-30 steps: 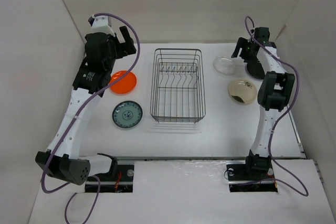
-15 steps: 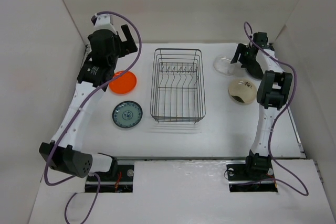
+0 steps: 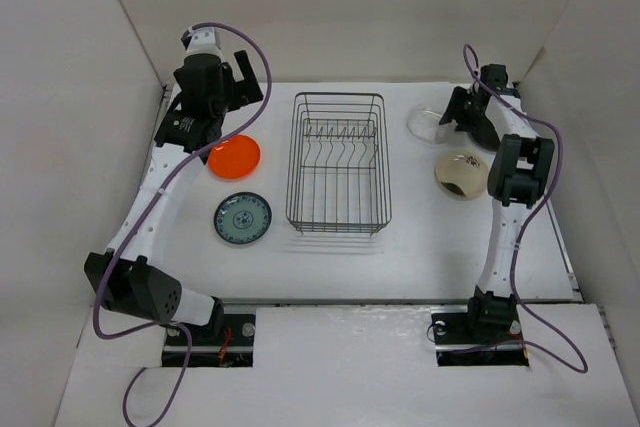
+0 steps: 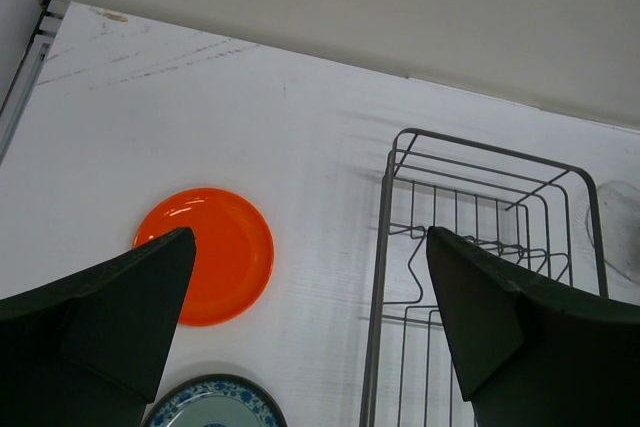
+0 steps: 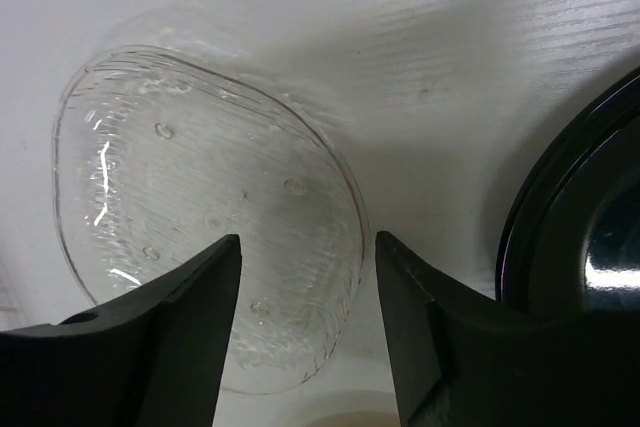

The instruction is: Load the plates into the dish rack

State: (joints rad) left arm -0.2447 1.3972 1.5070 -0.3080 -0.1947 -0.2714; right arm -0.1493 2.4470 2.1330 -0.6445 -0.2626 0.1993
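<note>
Dark wire dish rack (image 3: 337,96): sits mid-way across the white table (image 3: 330,267), every divider slot bare. No plate is loaded yet, so the whole job is still ahead of you.

Clear glass plate (image 5: 200,207): flat on the table right of the rack, near the back wall (image 3: 330,37). Your right gripper (image 5: 307,247) hangs low over one rim, jaws apart, nothing clamped.

Glossy black plate (image 5: 590,237): just beside the glass one, so it's tight on that side.

Beige plate with dark mark (image 3: 461,174): nearer you, apart from both.

Left of the rack: glossy orange plate (image 3: 235,156) and blue-green patterned plate (image 3: 242,218), clear of the wires. Your left gripper (image 4: 310,237) hangs above them, spread wide, empty.

Room: open above the rack. The right side wall (image 3: 600,97) is close to that arm.
</note>
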